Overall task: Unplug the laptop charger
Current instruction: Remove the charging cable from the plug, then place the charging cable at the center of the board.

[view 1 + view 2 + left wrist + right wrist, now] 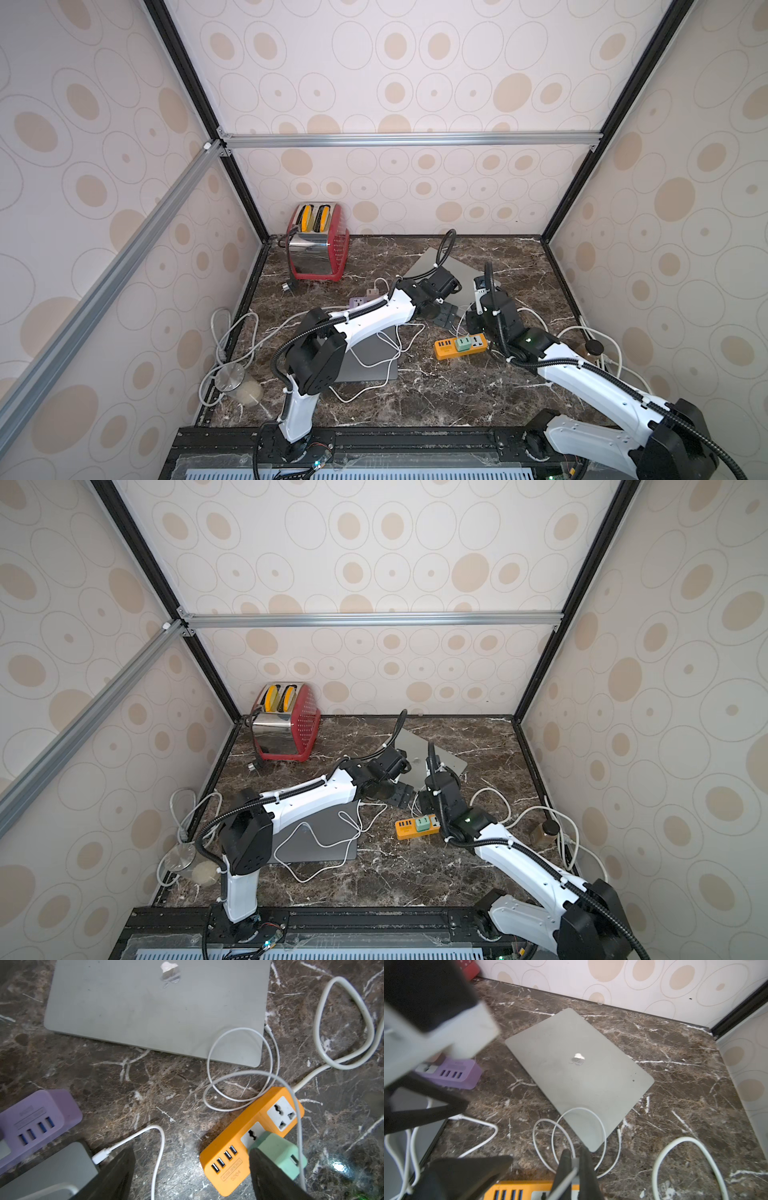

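Note:
A mint-green charger (278, 1151) is plugged into the orange power strip (228, 1163), seen in both top views (459, 347) (415, 827). Its thin white cable (212, 1059) loops over a corner of the closed silver laptop (145, 1005) (577, 1084). The cable's end (268, 1028) lies along the laptop's side edge. My left gripper (193, 1176) (444, 316) is open and empty above the marble. One of its fingers (270, 1178) is right beside the green charger. My right gripper (576, 1159) (469, 322) is shut on the white cable above the strip.
A purple power strip (35, 1124) and a dark closed laptop (365, 365) lie to the left under my left arm. A thick white cord (345, 1022) curls on the right. A red toaster (318, 245) stands at the back left. Jars stand at both sides (237, 384) (592, 349).

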